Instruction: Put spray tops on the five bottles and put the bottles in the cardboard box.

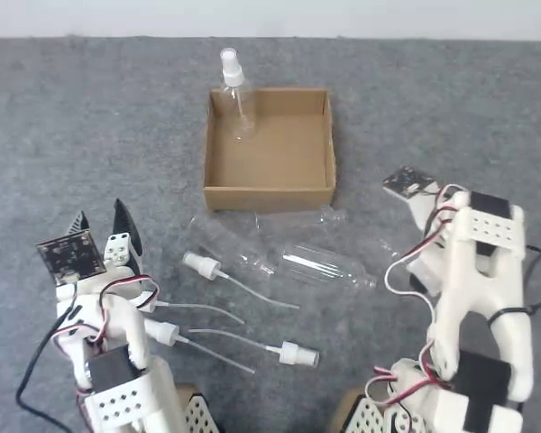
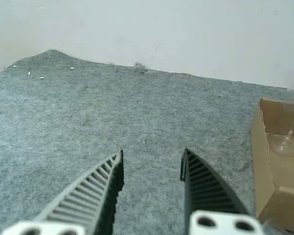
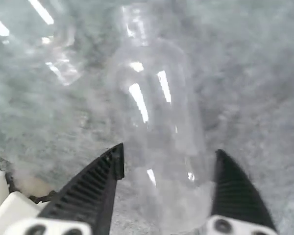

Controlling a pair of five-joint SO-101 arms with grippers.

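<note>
**Right gripper straddling a lying bottle**

We are looking at a clear bottle (image 3: 157,98) lying on the grey mat (image 2: 88,107). Its long axis is running straight away from the right gripper (image 3: 170,152), neck at the far end. That gripper's fingers are spread wide either side of it, not clamping. The left gripper (image 2: 153,152) is hanging parted and empty, near the cardboard box (image 1: 269,194).

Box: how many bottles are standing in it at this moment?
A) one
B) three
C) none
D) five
A: a single bottle with its spray top on stands in a far corner of the box, while the other bottles lie outside, in front of it.
</note>
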